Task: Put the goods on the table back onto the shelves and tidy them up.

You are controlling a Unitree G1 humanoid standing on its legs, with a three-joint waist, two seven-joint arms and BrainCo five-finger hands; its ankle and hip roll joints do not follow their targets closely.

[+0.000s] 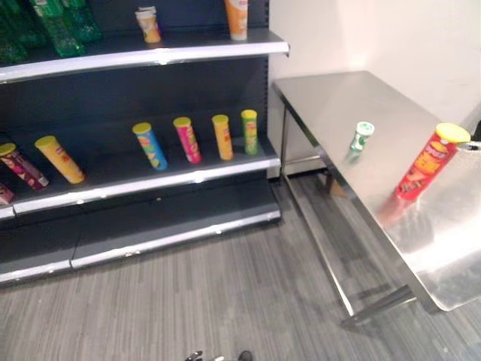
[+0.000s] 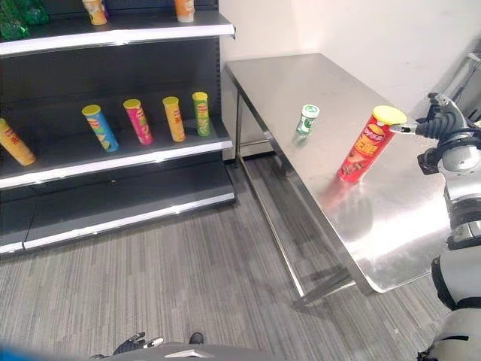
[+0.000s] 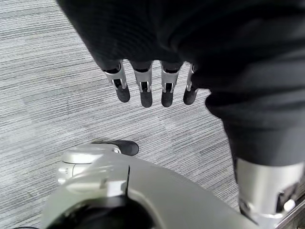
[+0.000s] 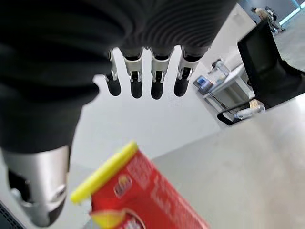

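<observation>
Right hand point(image 2: 443, 120), fingers straight and holding nothing, hovers just beside the yellow lid of the red crisp can point(image 2: 366, 147) standing on the desk point(image 2: 391, 226), apparently reaching to grasp; next it must close round the can's body.

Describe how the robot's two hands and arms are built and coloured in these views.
Both match. The right hand has a dark ribbed cover over its back and wrist, and a row of silver fingers with dark rounded tips; the forearm behind it is smooth silver-grey metal. The left hand shows the same silver, dark-tipped fingers under a dark cover. No markings are visible on either.
</observation>
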